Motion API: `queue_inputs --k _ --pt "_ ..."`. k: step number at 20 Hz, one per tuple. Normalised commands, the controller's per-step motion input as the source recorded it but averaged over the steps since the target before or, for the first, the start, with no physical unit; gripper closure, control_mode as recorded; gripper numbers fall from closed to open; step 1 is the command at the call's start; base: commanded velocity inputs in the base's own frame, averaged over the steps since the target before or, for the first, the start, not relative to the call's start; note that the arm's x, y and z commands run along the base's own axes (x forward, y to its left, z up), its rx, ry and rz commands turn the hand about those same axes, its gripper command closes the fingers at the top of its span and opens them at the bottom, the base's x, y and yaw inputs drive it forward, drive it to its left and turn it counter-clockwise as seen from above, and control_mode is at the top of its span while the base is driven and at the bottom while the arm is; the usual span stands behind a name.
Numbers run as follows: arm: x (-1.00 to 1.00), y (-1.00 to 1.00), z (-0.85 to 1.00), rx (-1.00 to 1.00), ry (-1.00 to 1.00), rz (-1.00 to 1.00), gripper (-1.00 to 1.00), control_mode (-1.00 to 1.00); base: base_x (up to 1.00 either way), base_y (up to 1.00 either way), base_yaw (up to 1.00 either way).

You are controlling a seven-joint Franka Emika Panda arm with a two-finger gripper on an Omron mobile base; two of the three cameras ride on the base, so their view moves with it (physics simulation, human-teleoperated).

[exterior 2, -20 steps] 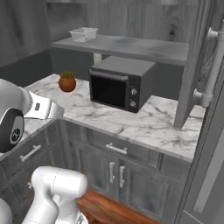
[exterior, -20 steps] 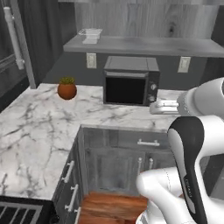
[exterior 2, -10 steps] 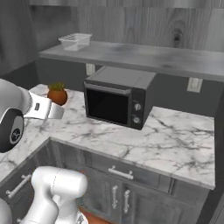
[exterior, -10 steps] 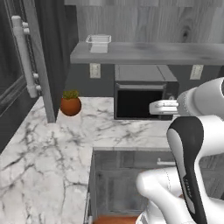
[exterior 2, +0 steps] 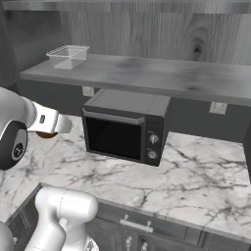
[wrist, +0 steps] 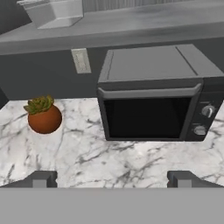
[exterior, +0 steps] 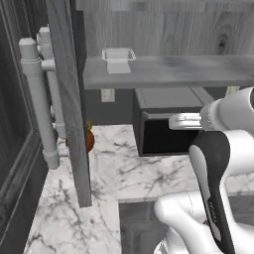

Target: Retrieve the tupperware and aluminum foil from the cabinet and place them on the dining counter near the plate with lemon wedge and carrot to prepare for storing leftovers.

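Observation:
The clear tupperware [exterior: 118,56] [exterior 2: 68,54] [wrist: 54,11] stands on the flat grey shelf of the cabinet [exterior: 168,70] [exterior 2: 147,73] [wrist: 153,26], near its left end. My gripper [wrist: 112,179] hangs open and holds nothing, with its fingertips [wrist: 41,179] wide apart. It sits over the marble worktop, facing the microwave, well below and short of the tub. The white hand [exterior: 184,120] [exterior 2: 49,122] is level with the microwave's top. The aluminum foil, the dining counter and the plate are out of view.
A dark microwave [exterior: 163,131] [exterior 2: 127,132] [wrist: 153,105] sits on the marble worktop [exterior 2: 196,166] under the shelf. A small potted plant [wrist: 43,116] stands to its left. A tall grey door with a bar handle [exterior: 67,99] juts out on the left.
The whole scene has shifted and grown as the base drove closer. The shelf, tub and microwave loom larger, and the tall door now fills the left side. The gripper stays open.

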Motion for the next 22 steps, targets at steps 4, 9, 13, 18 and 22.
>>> queue_inputs --k 4,9,13,18,22 --pt "0.0 0.0 0.0 0.0 0.0 0.0 -1.0 1.0 0.65 0.44 -0.22" --pt "0.02 0.06 0.05 -0.01 -0.01 -0.03 -1.0 -1.0 0.27 0.27 -0.18" --pt "0.01 0.24 0.61 -0.05 -0.05 -0.05 -1.0 -1.0 0.0 0.0 0.0" --pt "0.03 0.09 0.8 -0.03 -0.03 -0.01 -1.0 -1.0 0.0 0.0 0.0" --pt "0.12 0.0 0.75 -0.03 -0.02 0.0 -1.0 -1.0 0.0 0.0 0.0"
